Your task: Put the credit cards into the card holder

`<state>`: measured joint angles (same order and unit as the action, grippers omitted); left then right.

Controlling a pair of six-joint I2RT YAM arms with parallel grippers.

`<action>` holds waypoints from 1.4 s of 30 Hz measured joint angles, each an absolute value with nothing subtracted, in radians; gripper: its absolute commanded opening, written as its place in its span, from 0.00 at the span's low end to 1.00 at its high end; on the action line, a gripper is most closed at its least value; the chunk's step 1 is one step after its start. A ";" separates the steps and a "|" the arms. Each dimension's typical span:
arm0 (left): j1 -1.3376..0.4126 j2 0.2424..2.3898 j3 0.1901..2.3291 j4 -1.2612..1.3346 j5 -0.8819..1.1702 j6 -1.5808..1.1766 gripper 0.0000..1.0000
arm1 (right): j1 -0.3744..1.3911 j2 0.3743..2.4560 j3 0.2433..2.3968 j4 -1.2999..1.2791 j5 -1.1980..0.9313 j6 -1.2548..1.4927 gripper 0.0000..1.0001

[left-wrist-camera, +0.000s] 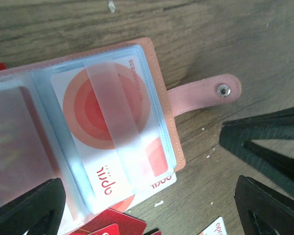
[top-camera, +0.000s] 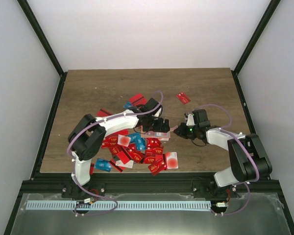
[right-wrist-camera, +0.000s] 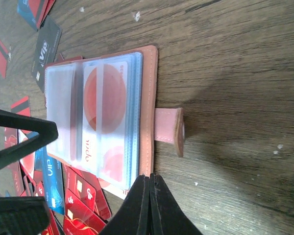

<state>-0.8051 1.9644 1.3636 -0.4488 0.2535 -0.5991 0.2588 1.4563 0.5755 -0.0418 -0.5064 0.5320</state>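
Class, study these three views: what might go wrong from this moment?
The open left gripper hangs just over the card holder; closing low, it might snag a clear sleeve. The shut right gripper sits at the holder's edge; a nudge may slide it across the loose cards beside it.

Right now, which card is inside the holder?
The white card with the red circle, behind the card holder's clear pocket; the red cards lie loose.

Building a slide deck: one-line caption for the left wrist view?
Open left end effector over pink card holder, white red-circled card in its clear sleeve.
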 measured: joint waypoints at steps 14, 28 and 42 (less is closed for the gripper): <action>-0.788 1.927 1.369 -0.492 0.194 -0.506 0.13 | 0.259 1.487 0.607 0.017 -0.653 0.567 0.11; -0.783 1.991 1.369 -0.490 0.184 -0.486 0.04 | 0.259 1.535 0.619 0.047 -0.692 0.585 0.12; -0.783 2.038 1.368 -0.470 0.186 -0.485 0.04 | 0.259 1.578 0.637 0.052 -0.695 0.590 0.30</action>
<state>-0.7830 2.0377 1.3678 -0.4698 0.1860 -0.4854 0.2588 1.5776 0.6373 0.0525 -0.6952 0.5896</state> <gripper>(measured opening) 0.040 0.259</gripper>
